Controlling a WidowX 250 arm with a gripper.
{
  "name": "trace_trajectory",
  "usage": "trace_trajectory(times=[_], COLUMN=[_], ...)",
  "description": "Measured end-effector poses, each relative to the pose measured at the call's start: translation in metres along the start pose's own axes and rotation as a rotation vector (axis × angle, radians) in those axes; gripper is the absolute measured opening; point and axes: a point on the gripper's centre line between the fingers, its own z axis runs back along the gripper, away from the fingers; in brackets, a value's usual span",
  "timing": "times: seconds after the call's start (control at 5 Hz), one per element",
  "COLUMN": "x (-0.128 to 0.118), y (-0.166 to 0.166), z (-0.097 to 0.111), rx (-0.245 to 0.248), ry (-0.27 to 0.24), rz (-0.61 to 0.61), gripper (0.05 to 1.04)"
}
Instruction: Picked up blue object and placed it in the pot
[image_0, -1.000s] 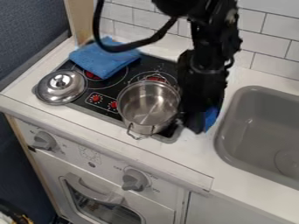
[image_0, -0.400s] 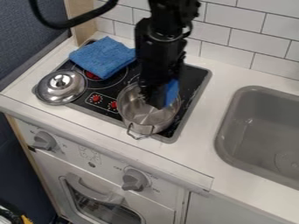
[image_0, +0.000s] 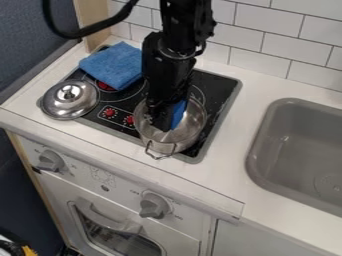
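blue object (image_0: 178, 114) | against pincer (image_0: 164, 123), in mouth of pot (image_0: 162, 146) | seemingly clamped by it

Passage: we find room over the counter (image_0: 234, 135) strip between stove (image_0: 219, 95) and sink (image_0: 259, 137), and along the pot's (image_0: 192, 122) right inner side | Blocked: gripper (image_0: 162, 122) and blue object (image_0: 178, 114) in pot's mouth, arm (image_0: 168, 62) above | Low obstacles: lid (image_0: 69, 100) left of pot, cloth (image_0: 113, 65) behind lid | Back limit: tiled wall (image_0: 264, 22)

Blue cloth (image_0: 115, 66); black cooktop (image_0: 217, 95) with red markings.
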Motion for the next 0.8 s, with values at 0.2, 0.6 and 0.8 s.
trace_trajectory(times=[0.2, 0.6, 0.8], x=[0.003, 0.003, 0.005], y=[0.000, 0.000, -0.001], z=[-0.018, -0.033, -0.032], rx=[0.053, 0.101, 0.112], ry=[0.000, 0.021, 0.021], rz=[-0.007, 0.009, 0.026], gripper=[0.618, 0.690, 0.967])
